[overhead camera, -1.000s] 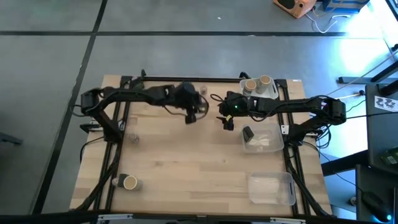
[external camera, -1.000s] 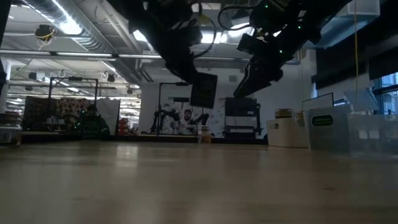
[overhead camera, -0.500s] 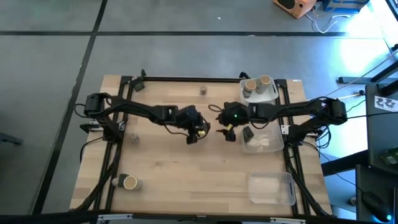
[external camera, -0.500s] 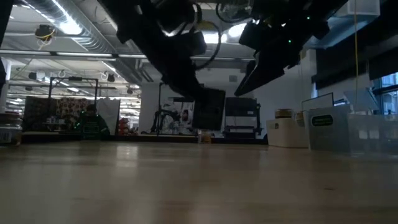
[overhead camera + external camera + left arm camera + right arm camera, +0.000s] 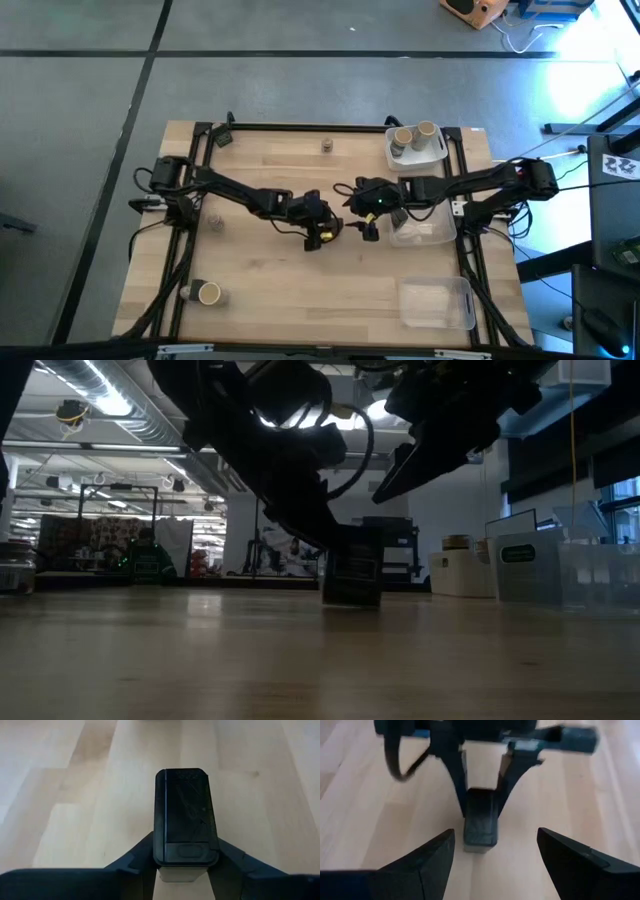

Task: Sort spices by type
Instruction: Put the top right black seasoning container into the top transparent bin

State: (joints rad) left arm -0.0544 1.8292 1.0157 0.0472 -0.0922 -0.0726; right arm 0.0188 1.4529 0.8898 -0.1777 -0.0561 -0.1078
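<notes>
Two arms low mid-table: L fingers (image 5: 150, 865) clamping dark block (image 5: 185, 817), R fingers (image 5: 440, 857) spread, empty.

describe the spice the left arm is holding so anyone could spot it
Start at the wooden table and go to its middle, where the two arms meet. The left pincer grips a dark grey blocky container there. Unlike the round tan-topped jars in the far tray, it is flat-sided and rectangular.

A pale wooden counter (image 5: 260, 280) stands on a grey floor (image 5: 300, 90). A white rectangular tray (image 5: 438, 148) sits at its far right corner, one clear plastic tray (image 5: 436, 232) beside it and another (image 5: 438, 305) near the front right corner.
</notes>
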